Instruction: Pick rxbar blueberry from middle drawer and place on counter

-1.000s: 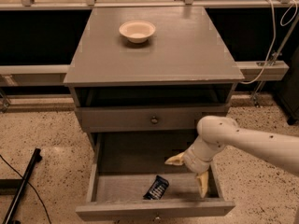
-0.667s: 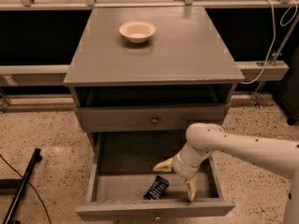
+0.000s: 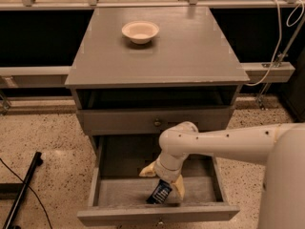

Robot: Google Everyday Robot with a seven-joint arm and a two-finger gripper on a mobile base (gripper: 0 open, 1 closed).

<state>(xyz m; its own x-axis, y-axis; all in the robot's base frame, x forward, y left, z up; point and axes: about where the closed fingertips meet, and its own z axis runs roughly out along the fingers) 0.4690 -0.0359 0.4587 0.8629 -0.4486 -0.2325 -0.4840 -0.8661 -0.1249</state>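
Note:
The rxbar blueberry (image 3: 159,193), a small dark wrapper with white lettering, lies at the front middle of the open middle drawer (image 3: 114,192). My gripper (image 3: 163,180) reaches down into the drawer from the right on a white arm (image 3: 224,142). It is right over the bar's upper end. Its two tan fingers (image 3: 178,187) are spread, one on each side of the bar. The jaws are open. The grey counter (image 3: 190,51) on top of the cabinet holds only a cream bowl (image 3: 140,31).
The upper grey drawer front with a brass knob (image 3: 157,122) is closed just above the open drawer. A black bar (image 3: 21,192) and a cable lie on the speckled floor at left. A rail with white cables (image 3: 279,56) runs behind the cabinet at right.
My gripper has moved left and down inside the drawer, from the right side to directly over the bar, with the fingers now straddling it. The bar has not visibly moved.

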